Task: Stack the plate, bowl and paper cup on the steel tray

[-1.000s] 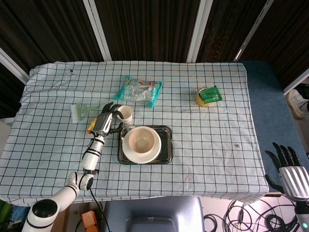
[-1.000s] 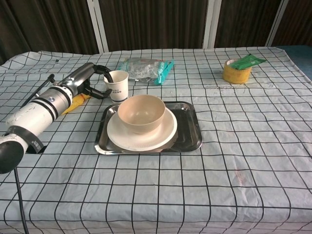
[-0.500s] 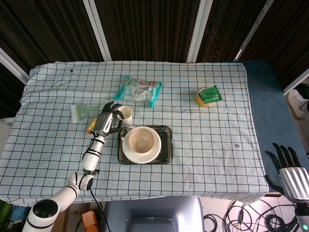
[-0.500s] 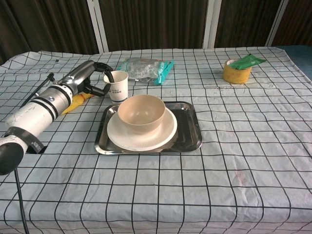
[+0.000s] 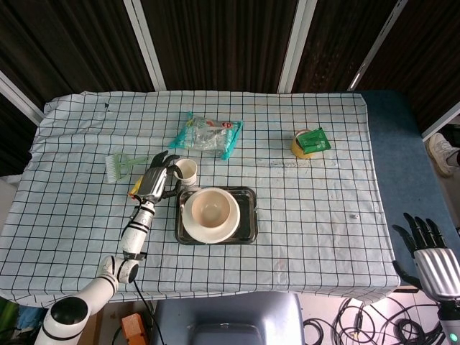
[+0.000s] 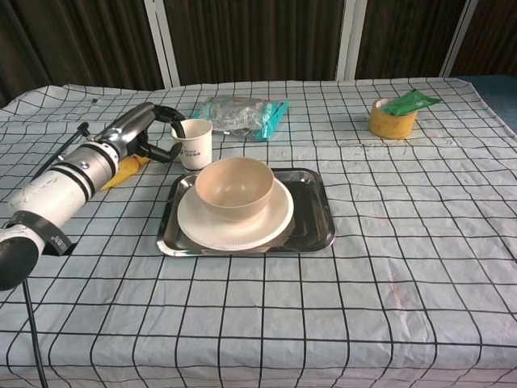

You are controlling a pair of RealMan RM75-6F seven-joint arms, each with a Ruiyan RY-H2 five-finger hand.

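A steel tray (image 6: 311, 212) sat mid-tabletop (image 5: 316, 208), open cloth to its right. On it lay a plate (image 6: 279, 214) carrying an empty bowl (image 6: 234, 186). Just behind stood the cup (image 6: 195, 143), upright, the left hand (image 6: 145, 133) curling its fingers (image 6: 166, 113) around it. The right hand (image 5: 433, 255) hung off the table edge, fingers spread.

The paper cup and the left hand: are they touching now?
Cannot tell. In the chest view the left hand curls its fingers around the paper cup, but neither view shows plain contact or a plain gap.

Bowl (image 6: 234, 187) on plate (image 6: 234, 220), tray (image 6: 312, 220); cup (image 6: 195, 143) upright.
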